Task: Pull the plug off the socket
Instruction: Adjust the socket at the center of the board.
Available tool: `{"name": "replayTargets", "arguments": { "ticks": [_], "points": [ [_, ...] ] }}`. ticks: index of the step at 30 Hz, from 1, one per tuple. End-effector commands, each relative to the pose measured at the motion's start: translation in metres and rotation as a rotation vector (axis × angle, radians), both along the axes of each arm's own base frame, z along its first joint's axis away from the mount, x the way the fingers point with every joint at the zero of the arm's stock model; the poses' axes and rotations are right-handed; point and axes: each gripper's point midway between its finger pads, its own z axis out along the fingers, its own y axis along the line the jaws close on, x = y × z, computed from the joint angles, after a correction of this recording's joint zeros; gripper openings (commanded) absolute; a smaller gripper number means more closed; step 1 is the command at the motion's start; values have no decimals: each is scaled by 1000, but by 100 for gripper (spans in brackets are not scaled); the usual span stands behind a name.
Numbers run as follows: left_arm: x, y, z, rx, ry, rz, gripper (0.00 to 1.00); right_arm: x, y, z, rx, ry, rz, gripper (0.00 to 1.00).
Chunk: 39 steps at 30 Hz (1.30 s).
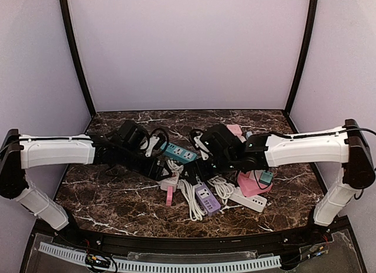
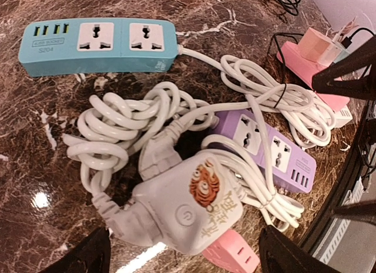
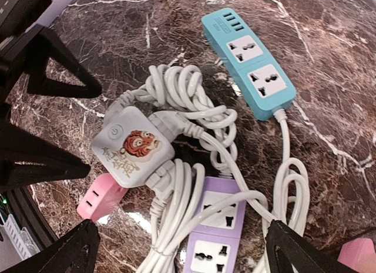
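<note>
A white cube socket [image 2: 188, 208] with a tiger sticker lies on the marble table [image 1: 117, 196] amid coiled white cords. One white plug [image 2: 117, 223] sits in its side and a second white plug [image 2: 158, 158] meets its adjacent face. A pink plug [image 2: 238, 255] pokes out from under it. My left gripper [image 2: 185, 241] hangs open over the cube, one finger on each side, apart from it. In the right wrist view the cube [image 3: 132, 147] is upper left of my right gripper [image 3: 182, 241], which is open above the cords. From above, both grippers [image 1: 158, 167] [image 1: 197, 168] converge on the cube [image 1: 170, 181].
A teal power strip [image 2: 97, 44] lies beyond the cords, and a purple strip [image 3: 214, 238] lies under cable loops. A pink strip [image 1: 252, 182] carrying a pink adapter and a white strip [image 1: 249, 201] sit at the right. The left gripper's black fingers [image 3: 53, 70] crowd the right wrist view.
</note>
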Motion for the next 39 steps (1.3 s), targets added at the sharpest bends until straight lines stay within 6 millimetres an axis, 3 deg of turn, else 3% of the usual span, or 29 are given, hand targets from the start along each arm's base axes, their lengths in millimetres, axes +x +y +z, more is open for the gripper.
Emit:
{"name": "replayTargets", "arguments": {
  "ticks": [1,5,8,13,25,35,39],
  "points": [
    [-2,-7,10,13,-40,67,87,15,-28,15,44,-40,-123,99],
    [-5,-14,-1,85,-49,69,86,16,-51,15,67,-34,-177,99],
    [-2,-17,-2,126,-83,85,76,15,-63,13,78,-35,-200,99],
    [3,-21,-8,212,-123,106,78,13,-76,7,86,-23,-232,99],
    [-1,-22,-22,324,-145,120,85,13,-84,-1,83,-22,-257,99],
    [-2,-25,-30,367,-158,98,79,12,-91,-4,88,-19,-282,99],
    [-1,-24,-32,389,-165,94,72,11,-92,-5,89,-15,-288,99]
  ]
}}
